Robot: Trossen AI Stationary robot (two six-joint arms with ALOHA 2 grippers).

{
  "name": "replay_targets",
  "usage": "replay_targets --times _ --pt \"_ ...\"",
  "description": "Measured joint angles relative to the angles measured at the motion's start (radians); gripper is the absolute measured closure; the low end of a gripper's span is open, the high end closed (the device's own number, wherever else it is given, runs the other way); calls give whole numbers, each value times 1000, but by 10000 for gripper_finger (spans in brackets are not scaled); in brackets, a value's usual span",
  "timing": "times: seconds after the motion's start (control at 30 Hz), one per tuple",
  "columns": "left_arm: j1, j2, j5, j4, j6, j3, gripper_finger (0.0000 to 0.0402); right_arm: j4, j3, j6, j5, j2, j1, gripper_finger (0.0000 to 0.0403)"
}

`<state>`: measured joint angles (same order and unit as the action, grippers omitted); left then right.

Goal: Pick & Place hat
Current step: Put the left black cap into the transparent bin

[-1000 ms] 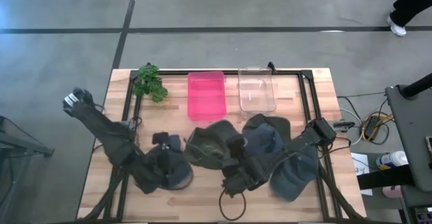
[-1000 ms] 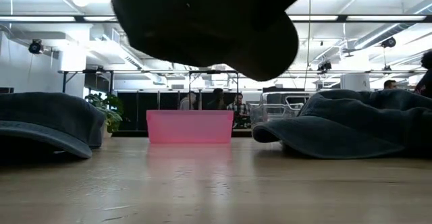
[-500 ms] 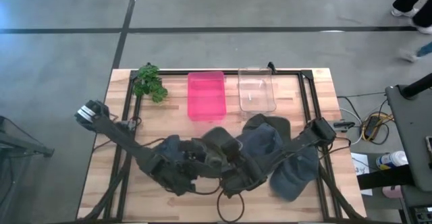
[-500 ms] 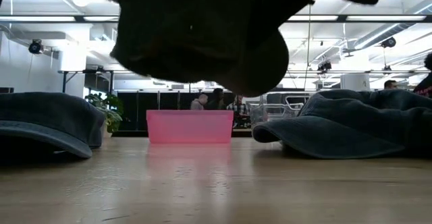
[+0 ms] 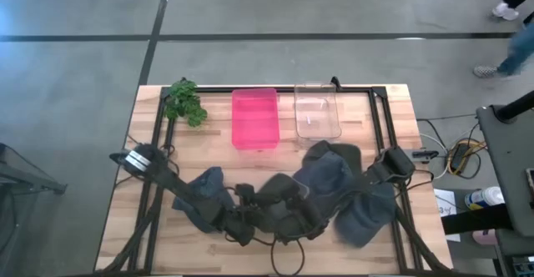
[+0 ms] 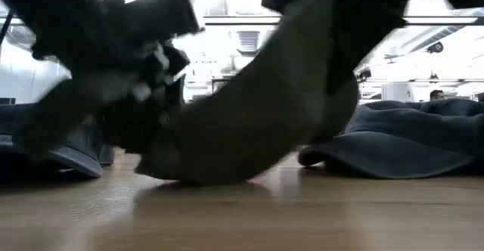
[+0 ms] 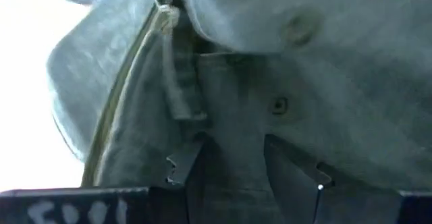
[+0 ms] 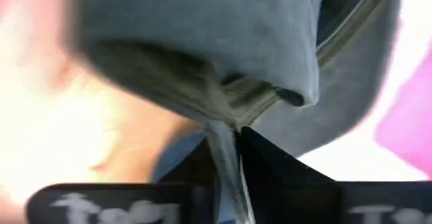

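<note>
Two dark jointed arms, left arm (image 5: 171,192) with pale round elbow, black cables, white lettering near wrists

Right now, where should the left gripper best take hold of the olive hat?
Judging hedged: the olive hat hangs by its edge from the right gripper. The left gripper, open, should pinch the thin free brim edge-on, from the left side.

Pink bin (image 5: 254,118), clear bin (image 5: 316,114), green plant (image 5: 185,102), pale wooden desk (image 5: 125,193), dark olive hat (image 5: 275,195) and grey-blue hats (image 5: 329,173) beside it.

White writing can be partly read on the grippers here
</note>
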<state>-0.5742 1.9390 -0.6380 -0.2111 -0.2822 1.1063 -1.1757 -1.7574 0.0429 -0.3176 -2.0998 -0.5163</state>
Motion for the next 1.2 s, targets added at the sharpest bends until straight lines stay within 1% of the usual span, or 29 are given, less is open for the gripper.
replay_targets --times 0.07,0.17,0.3,0.43,0.53,0.6,0.63,0.73,0.8,0.9,1.0,1.07,1.2 --pt "0 6 1 52 1 -15 259 -11 3 -29 35 -1 -1 332" --pt "2 4 0 69 -2 -22 259 -50 4 -42 55 3 -3 299" --pt "4 -18 -4 43 25 -30 259 -118 -6 -40 58 6 -5 260" --pt "4 -45 -7 -8 26 -35 259 -206 -31 -70 56 36 -9 231" --pt "1 -74 -7 -25 26 -36 259 -179 -45 -125 65 76 -14 220" --pt "-5 -106 -16 -26 26 -36 259 -97 -57 -154 84 98 -16 220" --pt "-10 -123 -26 -28 23 -36 259 -35 -61 -166 111 106 -15 222" --pt "-37 -180 -78 -43 15 -48 259 175 -59 -204 237 112 -4 232" --pt "-54 -221 -105 -46 -5 -81 259 279 -48 -246 293 94 4 241" --pt "-69 -271 -109 -55 -99 -151 259 390 -16 -284 292 57 15 254" --pt "-84 -305 -112 -46 -185 -212 259 462 0 -317 248 27 25 268" --pt "-93 -317 -109 5 -199 -240 259 497 0 -332 231 12 32 278" --pt "-95 -314 -65 236 -159 -281 259 502 8 -354 212 -24 47 306"
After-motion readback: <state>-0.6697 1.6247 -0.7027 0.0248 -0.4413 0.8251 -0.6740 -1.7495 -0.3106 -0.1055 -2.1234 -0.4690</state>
